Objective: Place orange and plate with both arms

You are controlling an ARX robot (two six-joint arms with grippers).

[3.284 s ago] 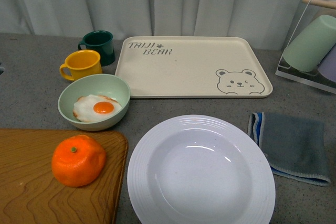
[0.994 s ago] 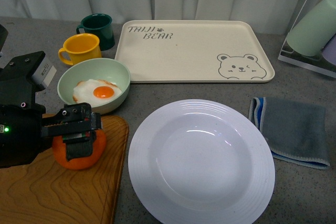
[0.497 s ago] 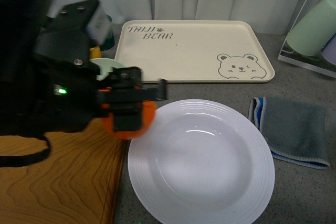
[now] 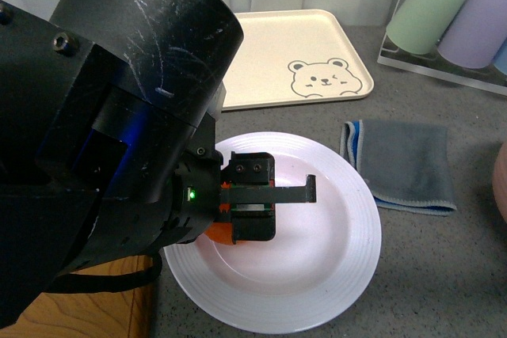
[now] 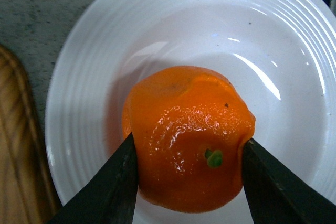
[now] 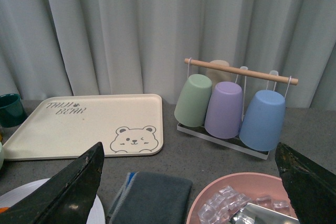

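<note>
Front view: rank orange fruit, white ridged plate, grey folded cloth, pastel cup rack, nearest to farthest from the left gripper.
1. Orange fruit, gripped.
2. White ridged plate, beneath.
3. Grey folded cloth, right.
4. Pastel cup rack, far right.

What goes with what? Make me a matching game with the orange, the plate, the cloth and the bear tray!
Things:
1. orange
2. plate
3. cloth
4. bear tray

Clues:
A. grey with a blue edge, lying flat
B. gripped by the left hand
C. cream, furthest back on the table
D. white and round, below the orange

Pairs: 1-B, 2-D, 3-A, 4-C
</note>
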